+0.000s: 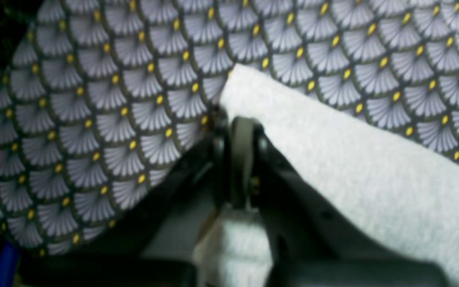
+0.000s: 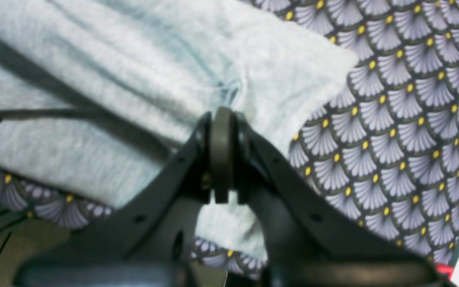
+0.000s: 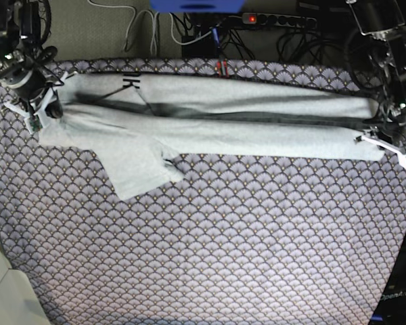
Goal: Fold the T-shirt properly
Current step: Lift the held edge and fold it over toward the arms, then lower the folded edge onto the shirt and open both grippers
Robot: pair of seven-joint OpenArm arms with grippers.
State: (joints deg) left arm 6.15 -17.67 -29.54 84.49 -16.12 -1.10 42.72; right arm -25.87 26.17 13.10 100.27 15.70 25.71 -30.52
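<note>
The T-shirt [image 3: 216,125] is lying stretched into a long, narrow band across the far part of the tablecloth [image 3: 210,250], running nearly from one side edge of the cloth to the other. One short sleeve [image 3: 139,169] is spreading out from the band toward the tablecloth's near edge, close to the end held by the right arm. A little black lettering [image 3: 130,81] is showing on the band's far edge.

The right gripper [image 2: 222,119] is clenching the T-shirt's fabric at that end, its jaws pinched tight with cloth bunching around them. The left gripper [image 1: 242,127] is gripping the opposite end of the T-shirt, jaws pressed together on a corner of the fabric well above the tablecloth.
</note>
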